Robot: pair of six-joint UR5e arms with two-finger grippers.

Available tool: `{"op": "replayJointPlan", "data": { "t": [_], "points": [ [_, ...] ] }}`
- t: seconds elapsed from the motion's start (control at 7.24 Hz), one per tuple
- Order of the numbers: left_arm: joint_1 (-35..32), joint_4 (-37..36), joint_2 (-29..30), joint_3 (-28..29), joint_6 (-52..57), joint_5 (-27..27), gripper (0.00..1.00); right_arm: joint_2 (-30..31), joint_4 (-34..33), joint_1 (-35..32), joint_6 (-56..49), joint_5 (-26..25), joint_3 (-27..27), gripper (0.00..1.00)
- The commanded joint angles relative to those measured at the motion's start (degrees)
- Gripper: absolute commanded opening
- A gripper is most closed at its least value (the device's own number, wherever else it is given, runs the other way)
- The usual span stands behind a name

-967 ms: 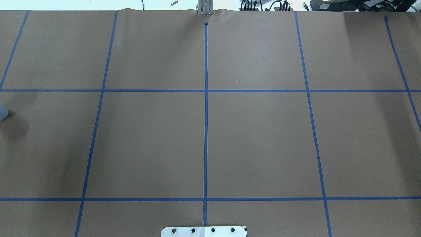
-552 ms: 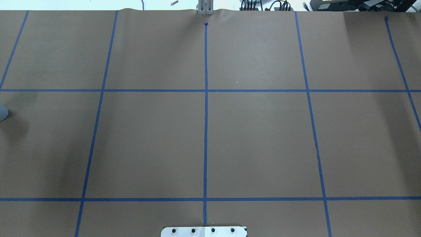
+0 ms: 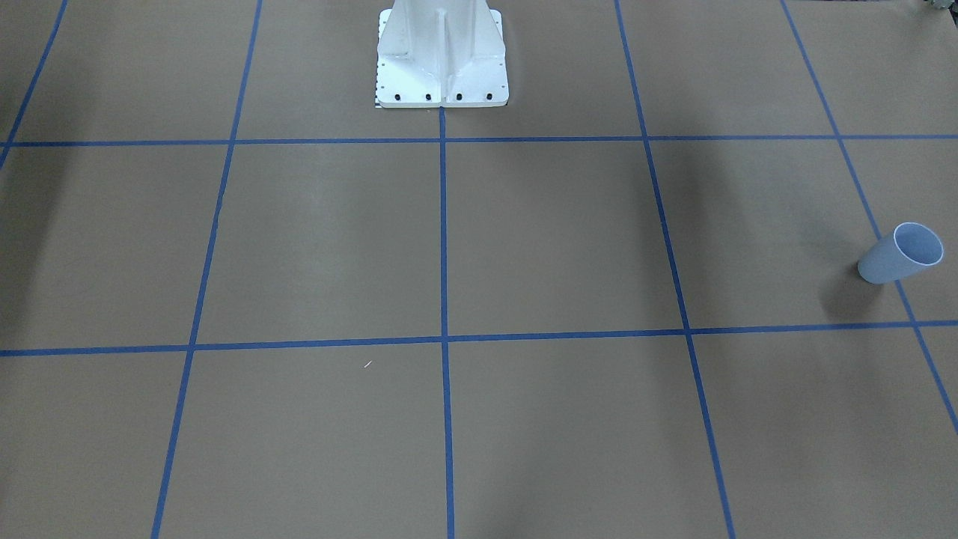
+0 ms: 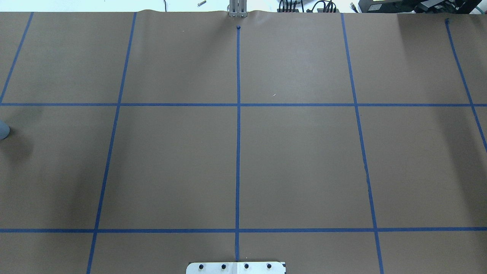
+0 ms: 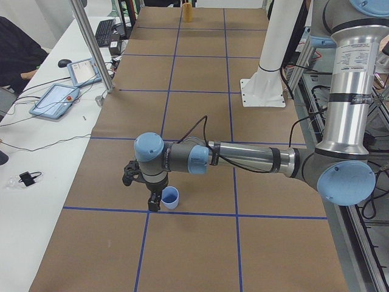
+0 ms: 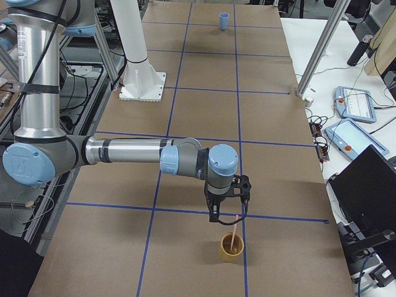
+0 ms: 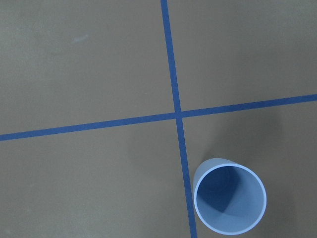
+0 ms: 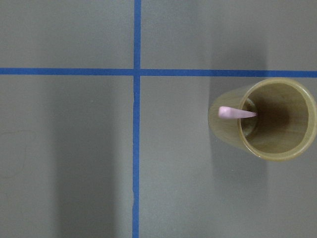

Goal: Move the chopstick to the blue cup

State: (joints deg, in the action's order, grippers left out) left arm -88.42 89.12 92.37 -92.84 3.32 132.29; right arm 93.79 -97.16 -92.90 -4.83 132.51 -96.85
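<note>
The blue cup (image 7: 229, 202) stands upright and empty, low right in the left wrist view. It also shows at the right edge of the front-facing view (image 3: 900, 254) and at the left edge of the overhead view (image 4: 3, 130). My left gripper (image 5: 152, 201) hangs just beside and above the cup (image 5: 170, 198); I cannot tell if it is open. The pale pink chopstick (image 8: 237, 113) leans inside a yellow-brown cup (image 8: 270, 119). My right gripper (image 6: 228, 213) hovers just above that cup (image 6: 232, 246); I cannot tell if it is open.
Brown paper with a blue tape grid (image 4: 238, 152) covers the table. The white robot base (image 3: 441, 52) stands at the near middle. Metal posts (image 5: 91, 45) and tablets (image 5: 55, 98) line the far bench; a laptop (image 6: 365, 192) sits by the right end.
</note>
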Motion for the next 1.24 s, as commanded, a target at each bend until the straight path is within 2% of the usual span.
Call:
{"op": "replayJointPlan", "data": {
  "t": [0.0,0.69,1.1],
  "points": [
    [0.00,0.00,0.00,-0.06,-0.16,-0.01,0.98,-0.01,0.04,0.00,0.00,-0.15,-0.27,1.00],
    [0.18,0.18,0.35,0.03,-0.16,-0.71,0.98,-0.01,0.40,0.00,0.00,-0.24,-1.50,1.00],
    [0.70,2.71,1.22,0.64,-0.16,-0.10,0.98,-0.36,0.48,0.00,0.00,0.38,-1.94,1.00]
  ]
}}
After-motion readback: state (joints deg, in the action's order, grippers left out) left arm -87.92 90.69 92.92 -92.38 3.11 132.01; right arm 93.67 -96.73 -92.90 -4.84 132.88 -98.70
